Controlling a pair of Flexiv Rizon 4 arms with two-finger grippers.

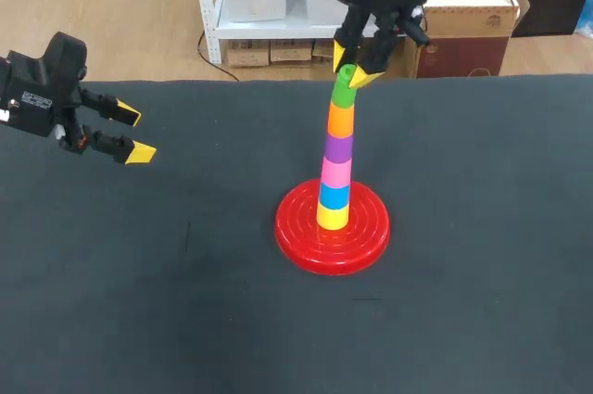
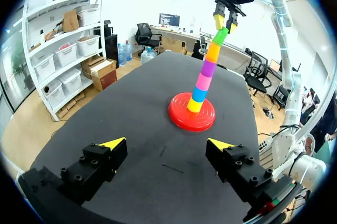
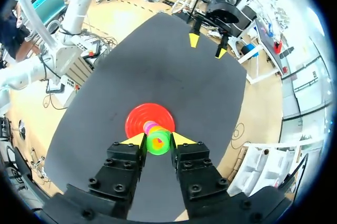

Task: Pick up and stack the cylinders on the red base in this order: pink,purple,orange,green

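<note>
Nearest you, mid-table (image 1: 130,320), the red base (image 1: 301,244) carries a leaning stack with the green cylinder (image 1: 345,90) on top. It looks like light, rigid, smooth plastic, best pinched across its sides, and the tower should tip easily. Your left claw (image 1: 135,135) hovers tilted downward, gaping and empty. Your right claw (image 1: 353,64) points straight down, clamping the green cylinder.

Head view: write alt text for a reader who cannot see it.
The right tool grips the green cylinder atop a leaning stack of yellow, blue, pink, purple and orange cylinders on the red base. The left tool hangs open over the black table at left.
</note>
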